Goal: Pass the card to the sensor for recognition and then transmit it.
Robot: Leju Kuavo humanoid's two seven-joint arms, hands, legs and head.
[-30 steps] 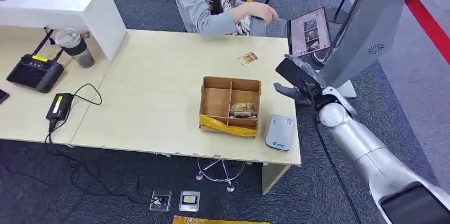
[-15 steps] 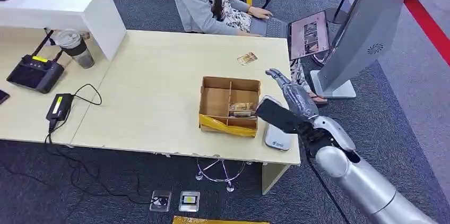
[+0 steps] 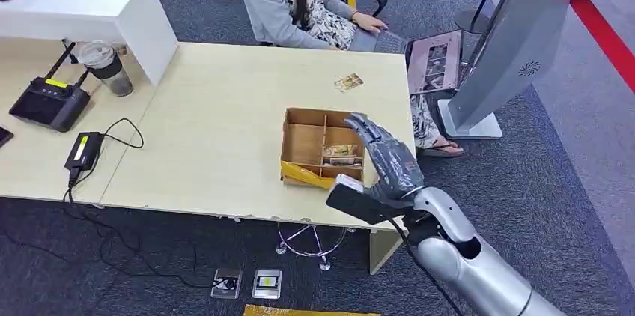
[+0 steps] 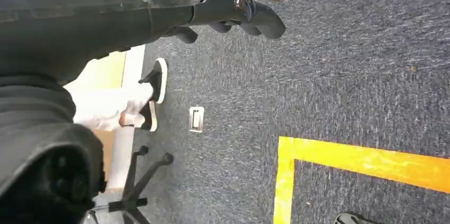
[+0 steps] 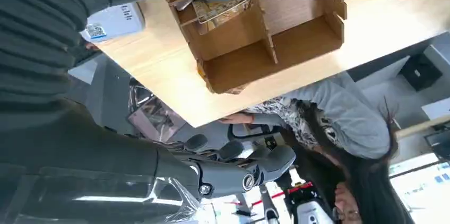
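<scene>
So the right hand (image 3: 383,160) is hovering over the right side of the cardboard box (image 3: 314,144), fingers stretched out and apart, nothing in it. The box is a divided tray sitting on the light wood tabletop (image 3: 217,129), and there's a small stack of cards (image 3: 342,153) in one of its right-hand compartments, just under the fingers. Another card (image 3: 349,81) lies loose on the tabletop further back, well apart from the box, near the person. From the right wrist view you can see the sensor (image 5: 114,20), a small white and blue device, lying just beside the box.

Left hand (image 4: 233,14) hangs down over the floor, fingers curled in a bit but holding nothing.

Room stuff: dark blue-grey carpet (image 3: 569,129) with a yellow line (image 4: 361,160) on it, plus a floor socket (image 3: 267,283) under the tabletop. A person (image 3: 292,1) in a grey top sits at the far edge with a laptop (image 3: 430,58). A big grey kiosk stand (image 3: 517,39) is off to the right. On the left there's a black controller (image 3: 49,102), a cup (image 3: 105,67), a charger (image 3: 84,150) with a cable, and a white shelf block (image 3: 82,5).
</scene>
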